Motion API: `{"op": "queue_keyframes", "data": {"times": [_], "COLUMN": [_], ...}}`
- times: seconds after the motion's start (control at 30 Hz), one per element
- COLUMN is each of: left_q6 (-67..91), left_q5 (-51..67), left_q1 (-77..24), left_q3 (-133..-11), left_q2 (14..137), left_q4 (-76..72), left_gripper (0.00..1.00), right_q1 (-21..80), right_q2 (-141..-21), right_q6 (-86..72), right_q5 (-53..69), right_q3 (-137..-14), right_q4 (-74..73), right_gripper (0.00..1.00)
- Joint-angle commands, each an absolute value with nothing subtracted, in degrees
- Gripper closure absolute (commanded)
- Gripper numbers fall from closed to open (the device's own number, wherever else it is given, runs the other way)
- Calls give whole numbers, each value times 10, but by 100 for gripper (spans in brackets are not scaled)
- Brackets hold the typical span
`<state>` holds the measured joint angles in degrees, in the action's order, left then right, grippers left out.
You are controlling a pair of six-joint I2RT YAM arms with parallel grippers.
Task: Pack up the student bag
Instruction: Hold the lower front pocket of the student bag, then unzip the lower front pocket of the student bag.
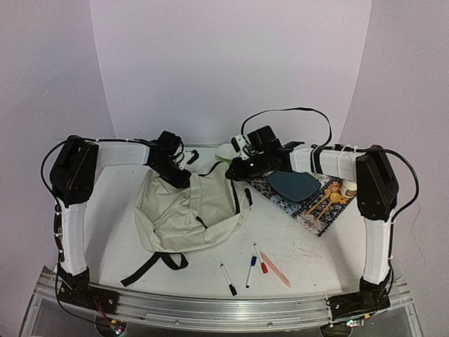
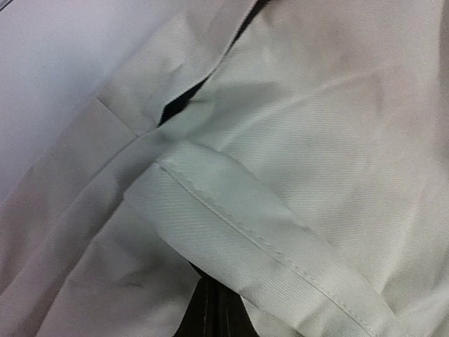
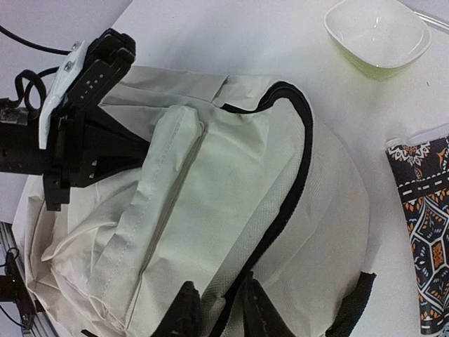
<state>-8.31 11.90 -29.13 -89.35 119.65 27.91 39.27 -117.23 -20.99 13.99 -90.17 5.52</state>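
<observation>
The student bag (image 1: 186, 214) lies flat left of the table's middle: cream fabric with a black zipper line (image 3: 295, 182) and black straps (image 1: 151, 267). My left gripper (image 1: 181, 175) is near the middle of its far part, shut on a fold of the cream fabric (image 2: 280, 246). In the left wrist view only the dark fingertips (image 2: 210, 312) show under that fold. The right wrist view shows the left gripper (image 3: 133, 151) clamped on the bag's flap. My right gripper (image 1: 235, 172) is at the far right edge, and its fingers (image 3: 186, 312) are shut on the zipper rim and the fabric beside it.
A pale green bowl (image 1: 226, 151) sits behind the bag. To the right lies a patterned mat (image 1: 309, 210) with a dark teal plate (image 1: 293, 184), wooden spoons (image 1: 324, 202) and a small cup (image 1: 349, 187). Three markers (image 1: 251, 270) and a pink pencil (image 1: 275, 270) lie near the front.
</observation>
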Motion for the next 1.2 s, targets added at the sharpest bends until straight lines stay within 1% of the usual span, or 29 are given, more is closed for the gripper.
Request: {"op": "queue_keyframes", "data": {"times": [0.0, 0.2, 0.37, 0.7, 0.97, 1.17], "left_q6": [-55, 7, 46, 106, 139, 183], "left_q5": [127, 135, 144, 165, 178, 185], "left_q1": [-324, -348, -375, -428, -443, -462], "left_q3": [-853, -790, -746, -661, -615, -554], "left_q2": [1117, 1066, 1038, 968, 922, 898], "left_q4": [293, 292, 292, 290, 288, 261], "left_gripper": [100, 100, 100, 99, 98, 98], "right_q1": [395, 394, 394, 394, 394, 394], "right_q2": [-1173, -1165, -1161, -1152, -1146, -1145], "right_q6": [-229, -251, -267, -286, -299, -302], "right_q5": [124, 101, 92, 72, 61, 57], "right_q3": [-911, -896, -887, -872, -864, -859], "right_q4": [56, 66, 77, 92, 99, 102], "right_gripper": [83, 94, 100, 100, 100, 100]}}
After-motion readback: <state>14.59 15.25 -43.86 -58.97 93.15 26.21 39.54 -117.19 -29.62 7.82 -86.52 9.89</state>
